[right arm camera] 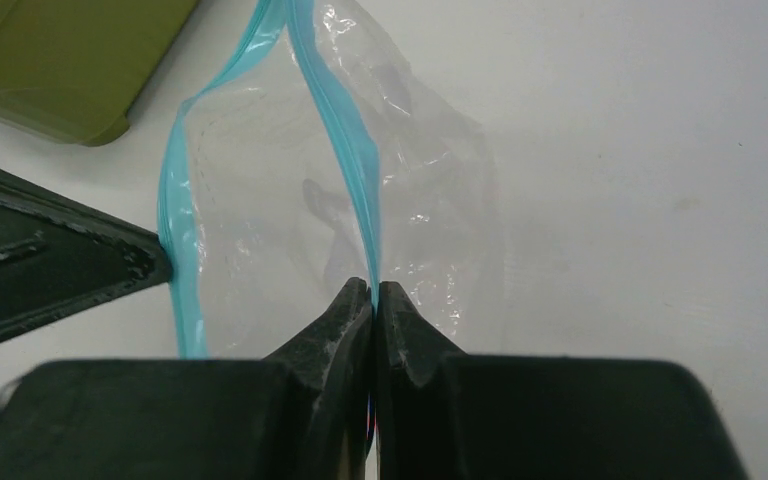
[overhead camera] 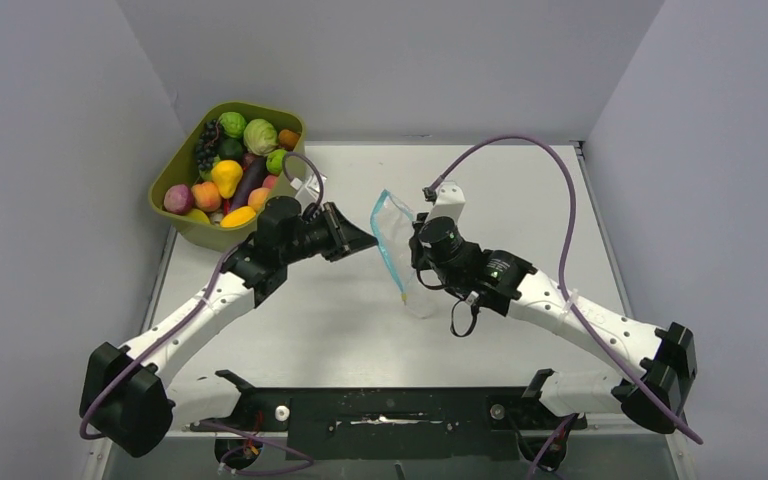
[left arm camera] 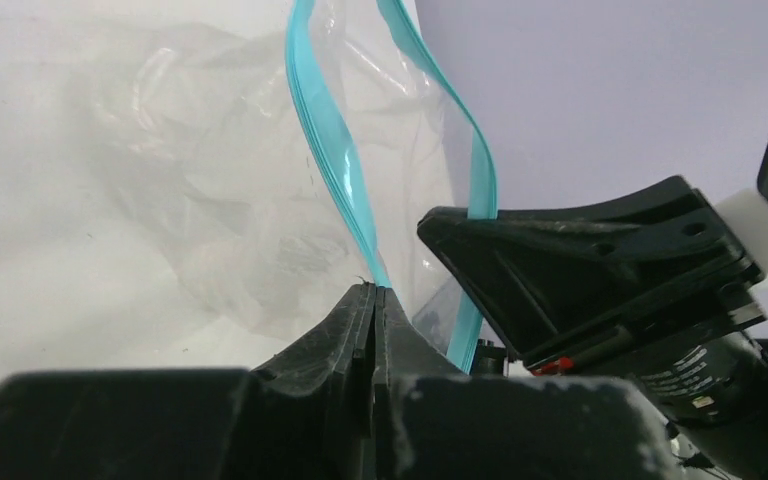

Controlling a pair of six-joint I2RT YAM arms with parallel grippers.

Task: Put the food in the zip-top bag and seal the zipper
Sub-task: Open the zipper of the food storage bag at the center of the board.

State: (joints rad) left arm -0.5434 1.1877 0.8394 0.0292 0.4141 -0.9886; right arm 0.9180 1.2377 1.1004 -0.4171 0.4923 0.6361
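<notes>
The clear zip-top bag (overhead camera: pixel 396 225) hangs between my two grippers above the table's middle, and it looks empty. My left gripper (overhead camera: pixel 372 240) is shut on one lip of the teal zipper (left arm camera: pixel 325 160). My right gripper (overhead camera: pixel 416 246) is shut on the other lip (right arm camera: pixel 348 140). The two lips stand apart, so the mouth is open. The food stays in the olive tub (overhead camera: pixel 165 185) at the back left: green cabbage (overhead camera: pixel 260 135), yellow pear (overhead camera: pixel 226 177), purple eggplant (overhead camera: pixel 248 180) and others.
The tub's corner shows in the right wrist view (right arm camera: pixel 60 60). Grey walls close in the table at the back and both sides. Purple cables arc over each arm. A black frame runs along the near edge (overhead camera: pixel 390 405).
</notes>
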